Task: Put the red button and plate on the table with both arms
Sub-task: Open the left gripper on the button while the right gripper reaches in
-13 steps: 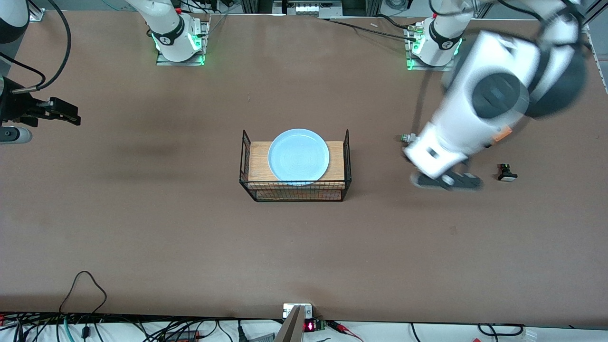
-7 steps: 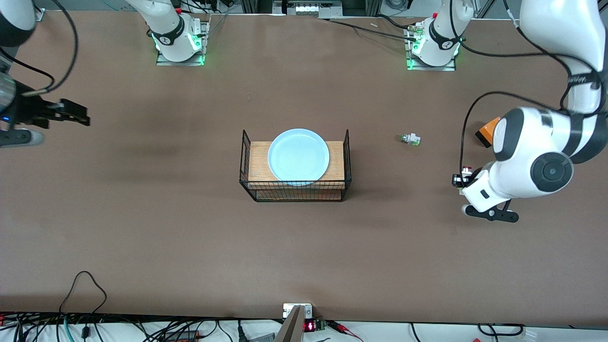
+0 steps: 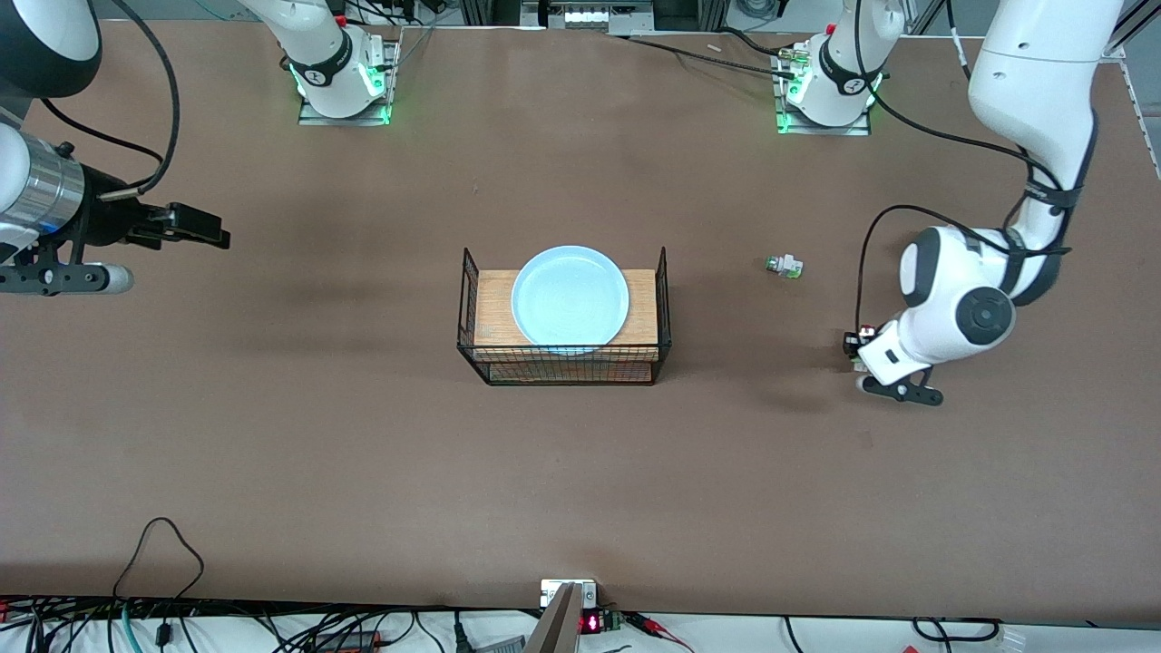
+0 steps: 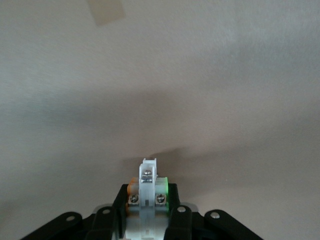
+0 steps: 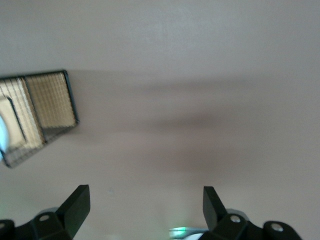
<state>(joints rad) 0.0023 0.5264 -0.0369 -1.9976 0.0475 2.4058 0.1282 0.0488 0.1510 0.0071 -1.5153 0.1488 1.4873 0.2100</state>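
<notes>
Brown table (image 3: 363,435): one plate (image 3: 570,298), two switches.

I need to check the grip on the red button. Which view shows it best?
The left wrist view: the red button sits clamped in the left gripper. In the front view it is a speck; the right wrist view misses it.

Left claw (image 3: 853,349) clamped low above the table; right claw (image 3: 204,227) spread wide, raised.

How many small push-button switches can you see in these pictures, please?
2: the red button held in the left gripper over the table, and a green-capped switch lying on it; others may be hidden.
</notes>
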